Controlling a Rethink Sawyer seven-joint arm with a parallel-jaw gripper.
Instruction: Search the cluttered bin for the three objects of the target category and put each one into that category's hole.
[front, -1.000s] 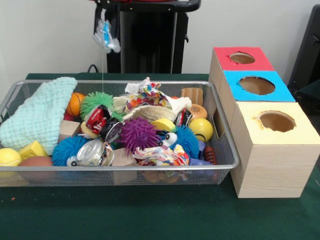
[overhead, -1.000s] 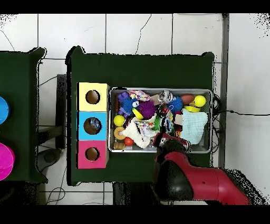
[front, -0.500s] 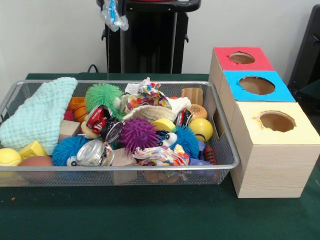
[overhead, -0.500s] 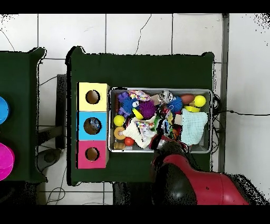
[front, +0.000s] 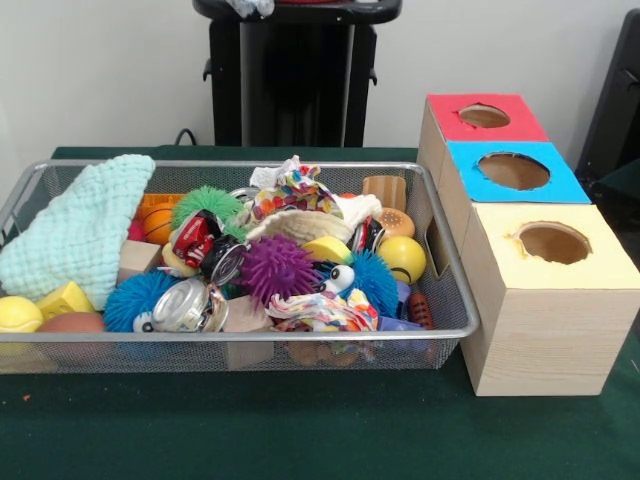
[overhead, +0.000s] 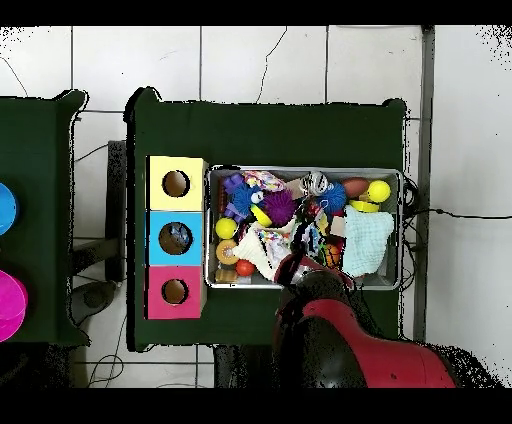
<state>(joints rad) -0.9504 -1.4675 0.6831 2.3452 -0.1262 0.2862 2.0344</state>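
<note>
We see the tool (front: 250, 6) lifted high above the bin (front: 452, 290), only its tip showing, grip unclear. Toys stay heaped inside; the boxes (front: 545, 330) wait right.

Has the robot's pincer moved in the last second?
Yes. The pincer has risen against the black pedestal, nearly out the top.

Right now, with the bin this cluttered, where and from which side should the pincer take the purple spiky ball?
Probably from straight above, closing across the round body of the purple spiky ball. It sits on top of the pile in the wire bin, its upper half exposed. A yellow piece and a shiny can crowd its sides, so a sideways approach looks blocked. Its soft spikes may slip, so grip the core.
</note>
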